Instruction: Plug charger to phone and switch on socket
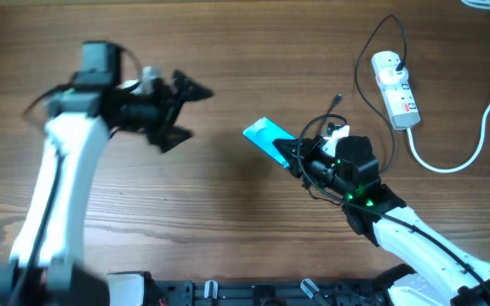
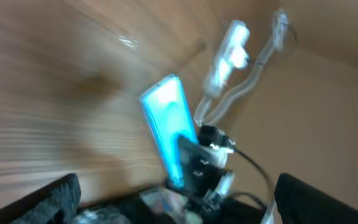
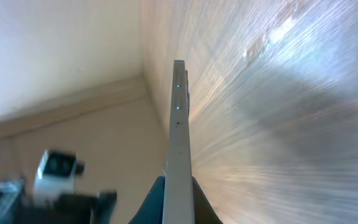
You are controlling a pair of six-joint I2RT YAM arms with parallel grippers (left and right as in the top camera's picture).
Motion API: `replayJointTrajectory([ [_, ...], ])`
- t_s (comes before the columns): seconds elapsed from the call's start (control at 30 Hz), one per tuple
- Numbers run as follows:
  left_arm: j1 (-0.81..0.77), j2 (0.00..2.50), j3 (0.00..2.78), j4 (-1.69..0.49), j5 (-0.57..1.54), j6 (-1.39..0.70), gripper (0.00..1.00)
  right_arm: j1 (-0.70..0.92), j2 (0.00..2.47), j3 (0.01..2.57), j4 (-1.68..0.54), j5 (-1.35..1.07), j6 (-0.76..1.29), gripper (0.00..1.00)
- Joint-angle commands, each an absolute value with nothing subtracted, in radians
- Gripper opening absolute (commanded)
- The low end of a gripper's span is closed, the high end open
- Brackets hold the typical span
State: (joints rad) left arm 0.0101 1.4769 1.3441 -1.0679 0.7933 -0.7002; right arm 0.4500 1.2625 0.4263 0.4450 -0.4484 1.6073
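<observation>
The right claw (image 1: 299, 157) is clamped on one end of the phone (image 1: 264, 136) near the middle of the table (image 1: 228, 221) — cyan screen showing, free end pointing toward the left arm. The left claw (image 1: 198, 112) hangs well apart from it, fingers spread, gripping nothing. Off to the right lies the socket (image 1: 395, 89) — the charger (image 1: 366, 51) loops from it, its black cable trailing toward the right arm.

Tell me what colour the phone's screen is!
The phone has a bright turquoise-blue screen; the left wrist view shows it best.
</observation>
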Motion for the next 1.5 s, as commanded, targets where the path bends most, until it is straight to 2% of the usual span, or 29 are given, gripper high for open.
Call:
replayJointTrajectory([
  [0.0, 0.052, 1.278, 1.349, -1.16, 0.432, -0.606, 1.0, 0.455, 1.255, 0.44, 0.459, -0.688, 1.865, 0.04],
  [0.1, 0.052, 1.144, 1.349, -1.187, 0.347, -0.608, 1.0, 0.455, 1.255, 0.44, 0.461, -0.802, 2.071, 0.04],
  [0.3, 0.052, 1.025, 1.336, -1.229, 0.369, -0.641, 1.0, 0.455, 1.255, 0.44, 0.579, -0.758, 2.071, 0.04],
  [0.43, 0.023, 1.087, 1.197, -1.199, 0.564, -0.739, 1.0, 0.455, 1.255, 0.44, 0.582, -0.749, 2.072, 0.04],
  [0.5, -0.019, 1.122, 1.103, -1.127, 0.675, -0.864, 1.0, 0.455, 1.255, 0.44, 0.566, -0.749, 2.072, 0.04],
  [0.63, -0.125, 1.157, 1.018, -0.974, 0.683, -1.077, 1.0, 0.455, 1.255, 0.44, 0.501, -0.749, 2.072, 0.05],
  [0.77, -0.287, 1.174, 1.011, -0.804, 0.528, -1.242, 1.0, 0.455, 1.255, 0.44, 0.492, -0.749, 2.072, 0.05],
  [0.9, -0.399, 1.24, 1.011, -0.793, 0.45, -1.293, 0.99, 0.455, 1.255, 0.44, 0.492, -0.757, 2.072, 0.05],
  [1.03, -0.497, 1.361, 1.011, -0.694, 0.451, -1.374, 0.88, 0.455, 1.255, 0.44, 0.492, -0.765, 2.071, 0.05],
  [1.13, -0.514, 1.394, 1.011, -0.66, 0.45, -1.447, 0.81, 0.455, 1.255, 0.44, 0.492, -0.777, 2.072, 0.06],
  [1.3, -0.514, 1.394, 1.011, -0.612, 0.44, -1.488, 0.46, 0.455, 1.255, 0.44, 0.492, -0.785, 2.072, 0.06],
  [1.37, -0.514, 1.394, 1.011, -0.596, 0.439, -1.509, 0.41, 0.455, 1.255, 0.44, 0.492, -0.788, 2.071, 0.06],
  [1.47, -0.515, 1.394, 1.011, -0.586, 0.439, -1.508, 0.41, 0.455, 1.255, 0.44, 0.492, -0.788, 2.071, 0.06],
])
